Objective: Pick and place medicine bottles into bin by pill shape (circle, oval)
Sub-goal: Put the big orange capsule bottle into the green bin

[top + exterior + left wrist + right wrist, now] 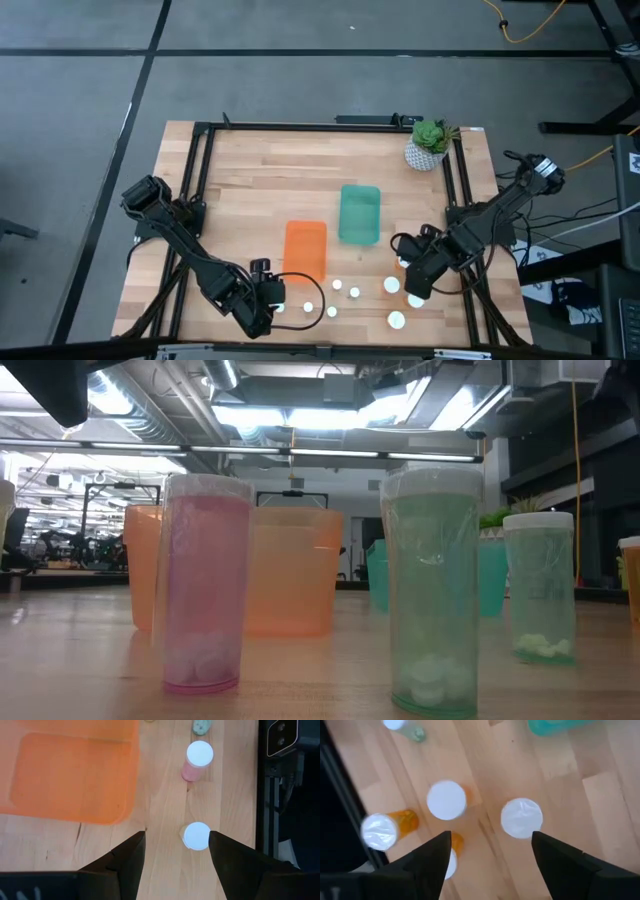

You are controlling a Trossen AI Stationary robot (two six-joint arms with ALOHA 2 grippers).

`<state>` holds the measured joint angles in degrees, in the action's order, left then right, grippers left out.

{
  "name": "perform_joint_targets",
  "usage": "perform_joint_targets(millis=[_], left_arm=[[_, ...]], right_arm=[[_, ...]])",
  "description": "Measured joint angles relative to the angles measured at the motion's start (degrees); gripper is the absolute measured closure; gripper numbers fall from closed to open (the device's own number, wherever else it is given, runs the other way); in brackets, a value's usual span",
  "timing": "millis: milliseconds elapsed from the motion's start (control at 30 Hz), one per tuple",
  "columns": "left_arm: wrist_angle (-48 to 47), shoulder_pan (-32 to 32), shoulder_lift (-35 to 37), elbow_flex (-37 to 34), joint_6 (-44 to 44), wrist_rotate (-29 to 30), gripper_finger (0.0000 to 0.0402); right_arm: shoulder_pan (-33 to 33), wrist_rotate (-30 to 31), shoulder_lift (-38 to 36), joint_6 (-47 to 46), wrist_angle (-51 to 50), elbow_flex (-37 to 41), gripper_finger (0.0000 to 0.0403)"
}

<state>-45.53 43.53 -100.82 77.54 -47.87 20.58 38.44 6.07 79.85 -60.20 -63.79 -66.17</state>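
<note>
Fingers of the right gripper stand spread apart, empty, above a cluster of small white-capped medicine bottles near the tabletop's front right corner. Left gripper fingers are likewise apart over one white-capped bottle by the front edge, just before the translucent orange plastic bin; a teal plastic bin sits beside it.
</note>
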Motion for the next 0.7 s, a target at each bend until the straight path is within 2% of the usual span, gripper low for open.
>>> perform_joint_targets(millis=[267,700], left_arm=[[-0.01,0.00,0.00,0.00,0.00,0.11,0.0190],[-0.01,0.00,0.00,0.00,0.02,1.51,0.0190]], right_arm=[[0.00,-0.08,4.13,-7.05,-4.92,0.00,0.0123],[-1.37,-0.66,9.61,-1.67,-4.27,0.00,0.0123]])
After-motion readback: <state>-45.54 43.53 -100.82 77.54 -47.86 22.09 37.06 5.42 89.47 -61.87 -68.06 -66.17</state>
